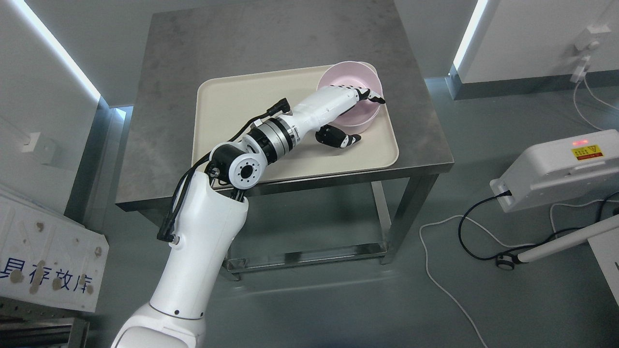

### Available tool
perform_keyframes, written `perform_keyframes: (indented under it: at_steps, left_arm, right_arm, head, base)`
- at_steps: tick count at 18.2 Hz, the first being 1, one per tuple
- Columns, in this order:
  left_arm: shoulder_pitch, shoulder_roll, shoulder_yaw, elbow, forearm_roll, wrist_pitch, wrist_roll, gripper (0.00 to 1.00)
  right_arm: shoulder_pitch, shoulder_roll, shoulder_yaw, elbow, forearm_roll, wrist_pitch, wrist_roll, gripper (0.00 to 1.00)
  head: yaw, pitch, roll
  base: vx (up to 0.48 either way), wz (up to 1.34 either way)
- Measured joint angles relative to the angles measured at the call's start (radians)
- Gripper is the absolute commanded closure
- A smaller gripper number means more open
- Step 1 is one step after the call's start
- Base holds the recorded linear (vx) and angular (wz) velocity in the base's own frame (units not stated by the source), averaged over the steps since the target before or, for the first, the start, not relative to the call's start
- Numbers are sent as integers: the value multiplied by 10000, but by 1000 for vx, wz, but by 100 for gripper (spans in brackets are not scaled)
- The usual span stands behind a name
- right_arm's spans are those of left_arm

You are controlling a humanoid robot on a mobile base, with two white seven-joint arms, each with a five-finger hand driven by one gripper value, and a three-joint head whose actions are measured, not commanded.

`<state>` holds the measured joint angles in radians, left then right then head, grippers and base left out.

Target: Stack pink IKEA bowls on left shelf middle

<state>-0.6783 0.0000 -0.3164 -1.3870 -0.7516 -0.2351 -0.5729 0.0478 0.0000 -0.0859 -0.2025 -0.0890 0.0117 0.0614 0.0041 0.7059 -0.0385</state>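
Note:
A single pink bowl stands in the far right corner of a beige tray on the steel table. My left arm reaches in from the lower left across the tray. My left hand straddles the bowl's near wall: the fingers lie over the rim inside the bowl, and the thumb sits outside, below the wall. The hand looks partly open around that wall. The hand and wrist hide the bowl's near left side. No shelf is in view.
The table's front edge and legs are near my arm. A white device with cables lies on the floor at the right. A white board with printed characters leans at the lower left.

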Motion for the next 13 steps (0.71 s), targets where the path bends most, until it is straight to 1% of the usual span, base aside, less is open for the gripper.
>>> perform_keyframes:
  at_steps: [2, 5, 7, 13]
  left_arm:
    - [-57, 0, 39, 79, -66, -16, 31, 37]
    - [-82, 0, 186, 154, -71, -137, 6, 32]
    - [-81, 0, 289, 181, -43, -266, -22, 31]
    - [-90, 0, 564, 227, -53, -290, -53, 36]
  right_arm:
    - [0, 0, 0, 0, 0, 0, 0, 0]
    - [-1, 0, 0, 0, 0, 0, 0, 0]
    - [-1, 0, 0, 0, 0, 0, 0, 0]
    - [-2, 0, 0, 0, 0, 0, 0, 0]
  head:
    - [0, 0, 0]
    - [0, 0, 0]
    - [0, 0, 0]
    - [0, 0, 0]
  base:
    - [0, 0]
    - [0, 0]
    - [0, 0]
    - [0, 0]
